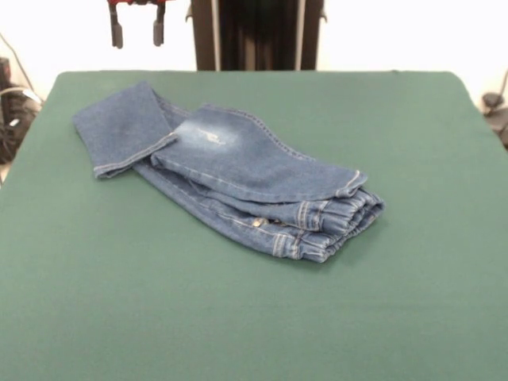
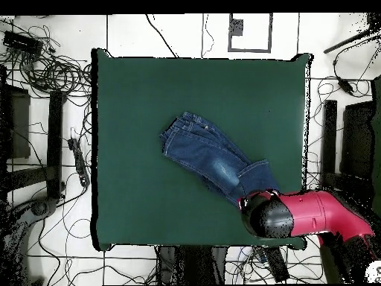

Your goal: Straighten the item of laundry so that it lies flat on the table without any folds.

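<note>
The jeans (image 1: 230,178) lie folded on the surface (image 1: 159,317); the tool (image 1: 137,32) hangs released above; a leg hem should be grasped next.

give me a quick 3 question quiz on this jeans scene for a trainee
1. True or false: the jeans lie spread out with no folds on the green table.
2. Multiple choice: in the front view, the gripper is A) clamped on a leg hem, B) hanging open above the table's far edge, touching nothing, C) pressed on the waistband.
3. Short answer: in the front view, which end of the jeans shows the gathered waistband?

Key
1. False: the legs are folded over each other.
2. B
3. The end at the picture's right, nearer the camera.
</note>
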Motion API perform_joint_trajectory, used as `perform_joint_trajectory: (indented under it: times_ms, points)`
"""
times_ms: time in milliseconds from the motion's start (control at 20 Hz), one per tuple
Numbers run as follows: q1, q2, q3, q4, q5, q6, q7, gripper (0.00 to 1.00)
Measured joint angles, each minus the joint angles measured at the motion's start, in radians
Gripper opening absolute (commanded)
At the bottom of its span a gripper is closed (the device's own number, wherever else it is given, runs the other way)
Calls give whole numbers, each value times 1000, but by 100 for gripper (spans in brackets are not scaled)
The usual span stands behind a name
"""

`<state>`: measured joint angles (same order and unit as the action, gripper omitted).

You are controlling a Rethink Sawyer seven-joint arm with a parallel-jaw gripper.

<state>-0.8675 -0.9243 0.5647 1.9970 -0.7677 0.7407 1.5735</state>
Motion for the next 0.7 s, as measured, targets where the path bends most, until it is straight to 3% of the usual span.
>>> perform_joint_trajectory:
  times_ms: [700]
  points:
    - [1,35,1,0,-25,-138,0,100]
